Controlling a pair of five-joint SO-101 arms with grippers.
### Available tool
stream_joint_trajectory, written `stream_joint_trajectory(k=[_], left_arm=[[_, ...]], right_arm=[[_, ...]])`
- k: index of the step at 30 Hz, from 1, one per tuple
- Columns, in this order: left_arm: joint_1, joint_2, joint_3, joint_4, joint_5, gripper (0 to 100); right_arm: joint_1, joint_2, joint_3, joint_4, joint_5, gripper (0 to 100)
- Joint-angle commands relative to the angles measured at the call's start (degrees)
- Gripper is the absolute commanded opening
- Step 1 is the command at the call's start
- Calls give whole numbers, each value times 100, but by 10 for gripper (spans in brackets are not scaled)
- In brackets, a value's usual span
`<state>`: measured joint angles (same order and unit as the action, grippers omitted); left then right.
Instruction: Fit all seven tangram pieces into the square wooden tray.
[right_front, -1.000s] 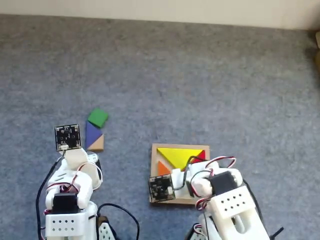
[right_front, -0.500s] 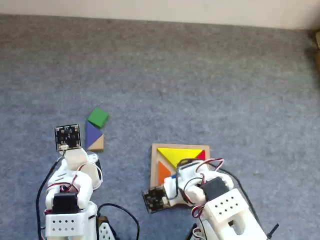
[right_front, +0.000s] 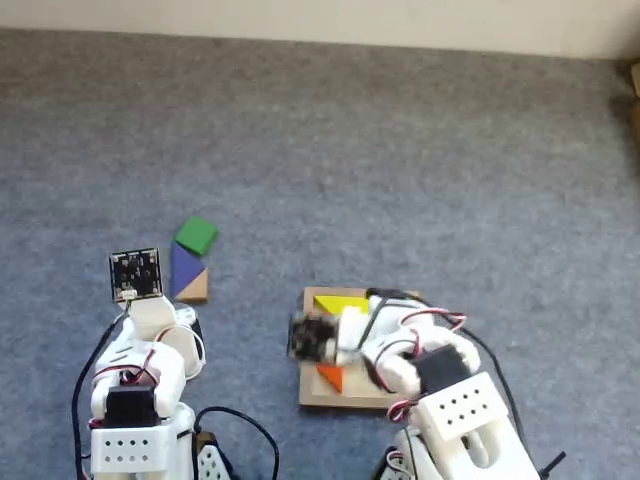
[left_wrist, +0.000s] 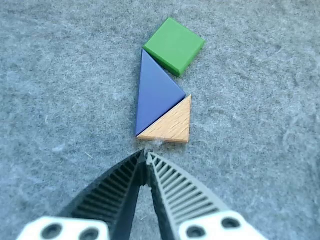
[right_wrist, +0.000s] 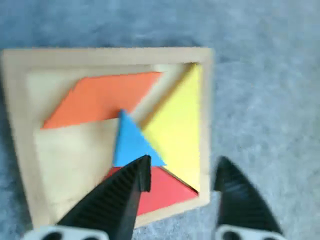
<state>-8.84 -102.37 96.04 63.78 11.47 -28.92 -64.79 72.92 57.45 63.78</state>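
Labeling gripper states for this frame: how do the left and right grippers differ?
The left gripper is shut; the right gripper is open. The left gripper's tip sits over carpet just short of the plain wood triangle; the right gripper is over the tray, one finger above the light blue triangle, the other past the rim. Shared: both hold nothing.
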Motion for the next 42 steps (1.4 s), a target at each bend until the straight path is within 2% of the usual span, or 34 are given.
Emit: stream_joint_trajectory(k=[1,5,10,14,21,26,32,37,42], left_arm=[[-75,-13,119,9,-35,5],[-75,-13,119,9,-35,5],[-75,-13,119,9,-35,5],[-75,-13,119,9,-35,5],[-75,-13,119,9,-35,5],[-75,-13,119,9,-35,5],[-75,-13,119,9,-35,5],[-75,-13,119,9,-35,5],[-75,-13,119,9,-35,5]], right_arm=[[338,-127,-576,-57,-914,80],[637,-101,-637,-48,-1899,51],[655,-84,-646,-48,-3367,40],[655,84,-1007,92,-4079,40],[444,2176,-3029,1429,-5108,40],[-356,3442,-3714,1648,-5459,40],[-391,3398,-3626,1596,-5758,40],[-400,3345,-2519,356,-6462,40],[-523,3363,-1763,-145,-6541,40]])
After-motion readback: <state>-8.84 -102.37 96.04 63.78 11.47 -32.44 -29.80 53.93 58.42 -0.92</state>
